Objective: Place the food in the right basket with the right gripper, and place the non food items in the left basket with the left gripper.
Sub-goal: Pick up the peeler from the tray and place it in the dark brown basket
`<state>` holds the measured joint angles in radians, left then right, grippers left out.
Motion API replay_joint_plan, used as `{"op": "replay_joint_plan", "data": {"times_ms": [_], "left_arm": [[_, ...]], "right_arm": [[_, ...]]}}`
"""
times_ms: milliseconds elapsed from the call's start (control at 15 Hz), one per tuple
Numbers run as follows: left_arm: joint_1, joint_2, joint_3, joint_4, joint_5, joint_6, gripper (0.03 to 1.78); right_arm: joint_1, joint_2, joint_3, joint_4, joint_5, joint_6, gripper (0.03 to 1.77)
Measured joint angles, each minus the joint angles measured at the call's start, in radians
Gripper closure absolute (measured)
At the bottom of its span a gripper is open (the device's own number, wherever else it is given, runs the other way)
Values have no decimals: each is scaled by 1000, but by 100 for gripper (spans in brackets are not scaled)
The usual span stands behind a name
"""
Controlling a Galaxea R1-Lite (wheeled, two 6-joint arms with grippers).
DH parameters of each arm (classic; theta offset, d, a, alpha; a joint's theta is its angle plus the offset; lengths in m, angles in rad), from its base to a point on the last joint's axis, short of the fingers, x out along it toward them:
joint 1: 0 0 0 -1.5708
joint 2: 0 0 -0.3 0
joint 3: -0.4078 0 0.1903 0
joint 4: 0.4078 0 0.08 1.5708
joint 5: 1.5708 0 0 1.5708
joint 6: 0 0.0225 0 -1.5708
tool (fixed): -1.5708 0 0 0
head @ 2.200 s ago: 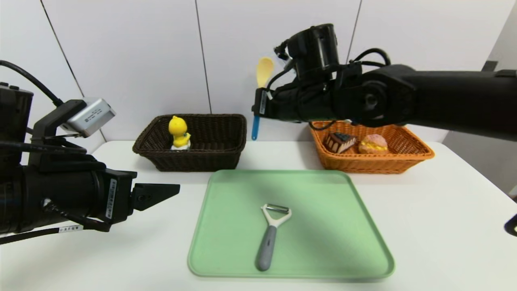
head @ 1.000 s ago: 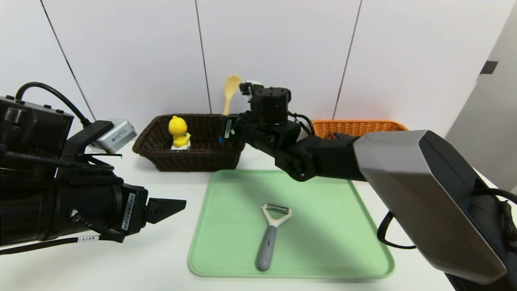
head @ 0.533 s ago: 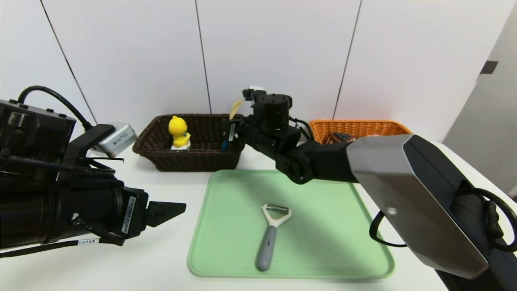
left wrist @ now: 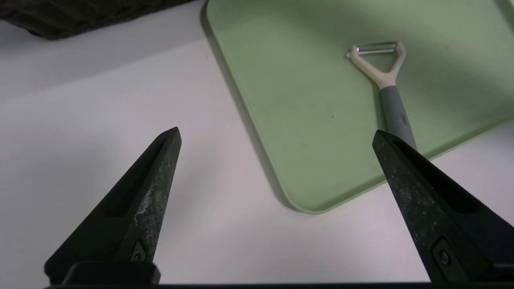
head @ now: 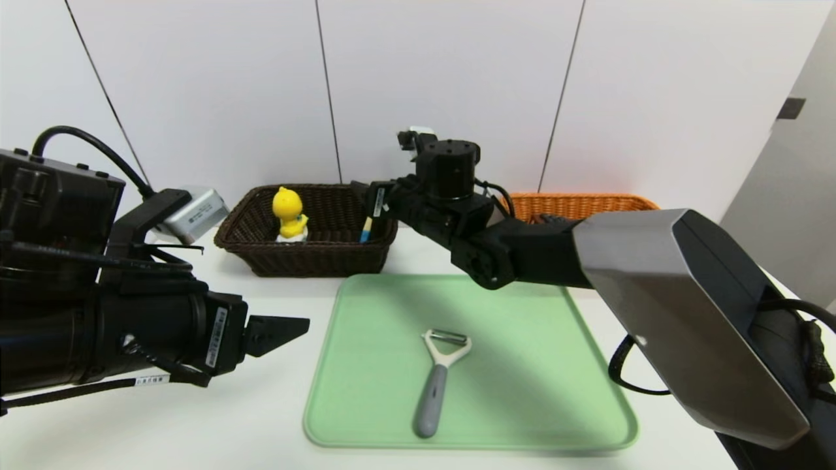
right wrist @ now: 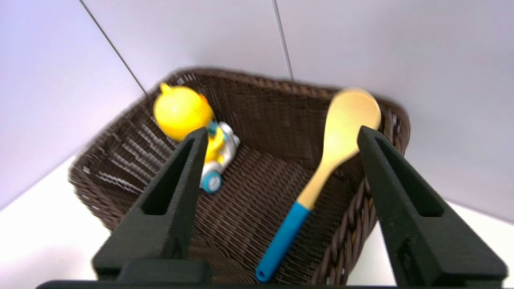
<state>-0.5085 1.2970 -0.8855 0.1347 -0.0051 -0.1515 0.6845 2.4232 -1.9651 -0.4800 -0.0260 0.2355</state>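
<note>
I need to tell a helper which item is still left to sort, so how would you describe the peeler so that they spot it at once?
Look at the green tray in the middle of the white table, in front of the two wicker baskets. The peeler lies alone on it, its blade end toward the baskets. Its grey handle and white Y-shaped head set it apart from the yellow spoon and duck toy in the dark basket.

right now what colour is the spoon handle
Blue, on a yellow spoon; the right wrist view shows it best.

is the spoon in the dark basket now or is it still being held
In the basket. The spoon lies inside the dark brown basket, bowl leaning on the far wall; the right gripper is open around nothing.
</note>
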Motion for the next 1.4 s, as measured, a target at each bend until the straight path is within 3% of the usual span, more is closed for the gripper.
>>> {"op": "replay_joint_plan", "data": {"times_ms": [200,400,600,800,1000,1200,1400], "left_arm": [[-1,18,-77,-13,1,2,12],[-22,50,-156,12,3,-1,12],[-71,91,-283,144,7,-34,12],[-132,160,-461,333,15,-82,12],[-213,269,-648,545,48,-134,12],[-279,391,-777,690,106,-173,12],[-334,506,-866,769,134,-230,12]], "right_arm": [[-7,-92,1,54,-30,-18,35],[-35,-231,8,213,-65,-29,27],[-85,-411,35,513,-73,-25,21],[-148,-581,66,897,-67,-28,17],[-255,-724,202,1201,-64,-47,15],[-403,-836,416,1259,-65,-55,13],[-577,-929,588,1269,-63,-68,12]]}}
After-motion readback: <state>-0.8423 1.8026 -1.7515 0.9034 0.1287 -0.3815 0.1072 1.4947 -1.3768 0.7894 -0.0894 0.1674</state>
